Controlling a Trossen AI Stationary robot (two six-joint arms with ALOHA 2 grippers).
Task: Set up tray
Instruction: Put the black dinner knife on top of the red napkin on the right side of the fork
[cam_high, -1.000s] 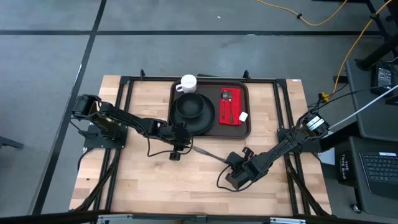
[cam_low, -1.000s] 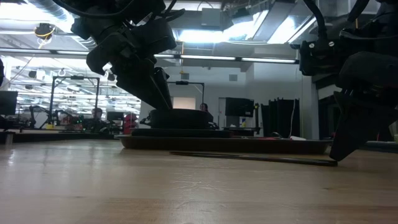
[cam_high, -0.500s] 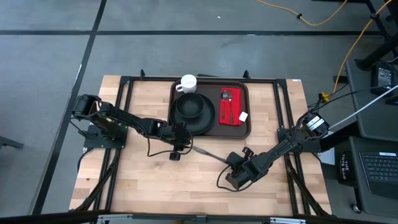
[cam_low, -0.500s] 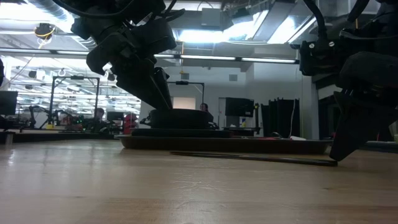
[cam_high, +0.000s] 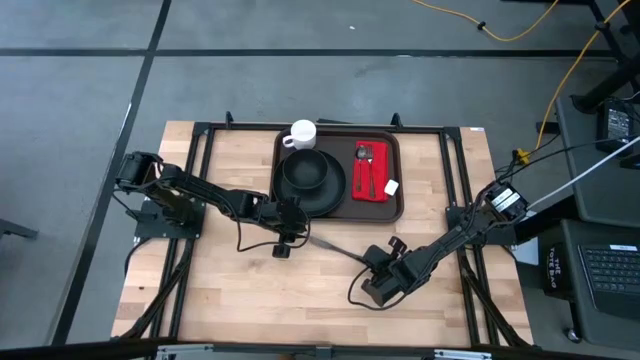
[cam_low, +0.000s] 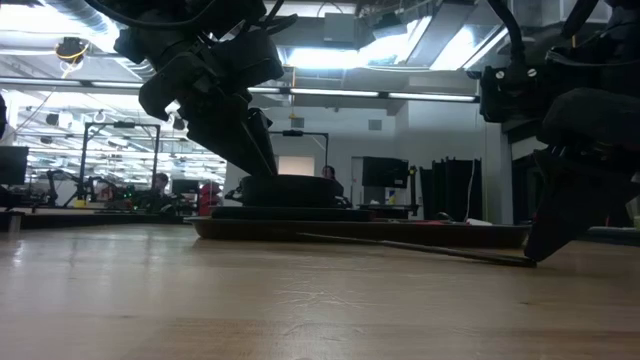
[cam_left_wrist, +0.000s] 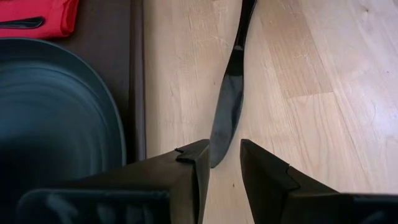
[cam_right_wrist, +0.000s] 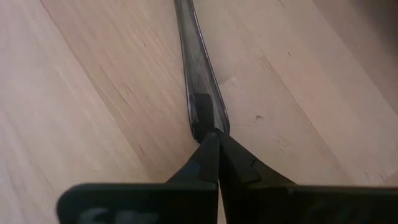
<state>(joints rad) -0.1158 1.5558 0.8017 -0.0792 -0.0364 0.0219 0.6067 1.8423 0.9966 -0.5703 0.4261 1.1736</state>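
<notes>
Dark, your right gripper (cam_high: 372, 262) is pinching a knife (cam_high: 335, 246) handle on the bare wood, fingers fully closed. Your left gripper (cam_left_wrist: 224, 163) is held well above its blade tip, fingers apart, beside the tray (cam_high: 400, 205) rim at the table's far edge.

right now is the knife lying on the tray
No, the knife lies on the bare wooden table, outside the tray rim.
</notes>
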